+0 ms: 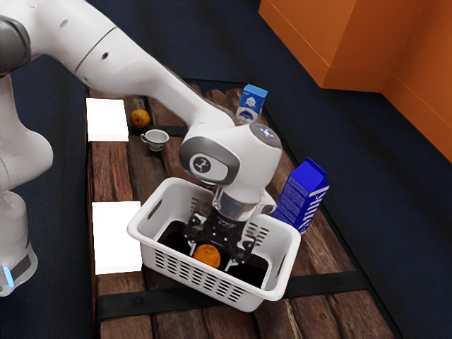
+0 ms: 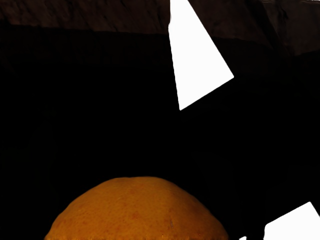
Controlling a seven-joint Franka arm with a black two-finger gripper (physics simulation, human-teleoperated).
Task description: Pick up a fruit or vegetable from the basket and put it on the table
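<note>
Currently orange [image 1: 207, 256] is sitting in the basket [image 1: 247, 300], fingers [image 1: 192, 248] standing wide on either side, not gripping. Reading this as the grasp step; next move is calling for an even close, then lifting straight out toward the worktop [image 1: 113, 169].

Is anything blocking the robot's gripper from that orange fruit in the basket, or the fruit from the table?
Nothing visible separates the gripper from the orange fruit. The white basket's wall stands between the fruit and the table, so it likely needs lifting over.
</note>
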